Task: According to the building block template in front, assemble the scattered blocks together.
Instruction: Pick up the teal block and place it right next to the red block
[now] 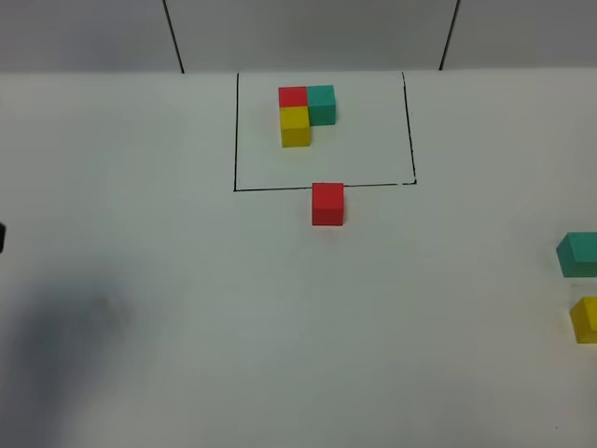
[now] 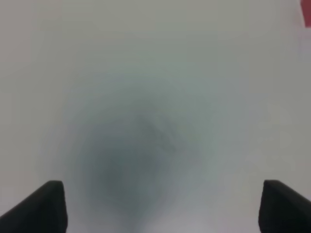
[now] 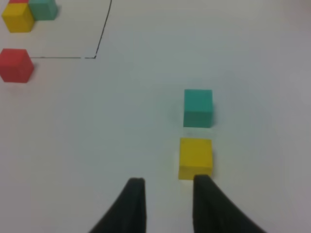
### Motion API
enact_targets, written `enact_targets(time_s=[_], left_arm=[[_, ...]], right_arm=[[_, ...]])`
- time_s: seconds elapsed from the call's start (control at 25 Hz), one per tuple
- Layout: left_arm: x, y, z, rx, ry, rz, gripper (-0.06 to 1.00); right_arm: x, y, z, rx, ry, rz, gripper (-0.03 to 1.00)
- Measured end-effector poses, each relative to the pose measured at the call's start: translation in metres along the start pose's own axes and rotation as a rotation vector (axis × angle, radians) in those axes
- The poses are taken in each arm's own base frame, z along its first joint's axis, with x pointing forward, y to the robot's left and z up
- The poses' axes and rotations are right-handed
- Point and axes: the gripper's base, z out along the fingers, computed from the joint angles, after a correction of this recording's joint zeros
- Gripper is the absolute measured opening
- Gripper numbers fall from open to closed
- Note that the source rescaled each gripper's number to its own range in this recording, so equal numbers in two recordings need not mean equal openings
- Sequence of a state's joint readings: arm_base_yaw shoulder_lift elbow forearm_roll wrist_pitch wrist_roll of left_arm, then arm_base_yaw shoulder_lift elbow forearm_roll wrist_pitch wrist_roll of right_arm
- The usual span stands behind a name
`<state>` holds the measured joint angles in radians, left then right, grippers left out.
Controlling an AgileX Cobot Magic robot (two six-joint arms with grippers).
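The building block template (image 1: 306, 114) sits upper centre inside a drawn black rectangle (image 1: 235, 131). The loose red cube (image 1: 327, 203) straddles the rectangle's bottom line. The teal cube (image 1: 578, 254) and yellow cube (image 1: 585, 319) crowd the right edge. The left gripper (image 2: 163, 187) gapes over bare white table (image 1: 187, 308); the right gripper (image 3: 169, 182), closed and empty, is well above the table, short of the yellow cube

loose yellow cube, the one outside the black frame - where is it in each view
Exterior high: the loose yellow cube sits at the right edge, partly cut off, just nearer the camera than the loose teal cube.
Left wrist: not in it; mostly bare table.
Right wrist: the loose yellow cube lies ahead of the right gripper, with the loose teal cube beyond it.
Shared landmark: the loose teal cube, its neighbour in both views.
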<state>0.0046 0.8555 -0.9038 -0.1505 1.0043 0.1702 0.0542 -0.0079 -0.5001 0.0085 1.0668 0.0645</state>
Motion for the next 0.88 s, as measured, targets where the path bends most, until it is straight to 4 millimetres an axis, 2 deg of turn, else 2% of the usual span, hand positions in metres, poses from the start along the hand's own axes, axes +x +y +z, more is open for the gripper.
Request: enact_targets(time_s=[0.16,0.36,0.6,0.88], left_arm=[[0.041,-0.008,-0.028,-0.012,-0.140,0.017,0.78],[0.079,-0.014,-0.042,-0.013,-0.205,-0.004,0.78],[0.117,-0.018,-0.034,-0.010,-0.202,-0.008,0.78],[0.154,-0.020,-0.023,-0.017,-0.285,0.003,0.78]], right_arm=[[0.000,0.000,0.000,0.000,0.000,0.000,0.00],[0.000,0.000,0.000,0.000,0.000,0.000,0.00],[0.000,0.000,0.000,0.000,0.000,0.000,0.00],[0.000,0.000,0.000,0.000,0.000,0.000,0.00]])
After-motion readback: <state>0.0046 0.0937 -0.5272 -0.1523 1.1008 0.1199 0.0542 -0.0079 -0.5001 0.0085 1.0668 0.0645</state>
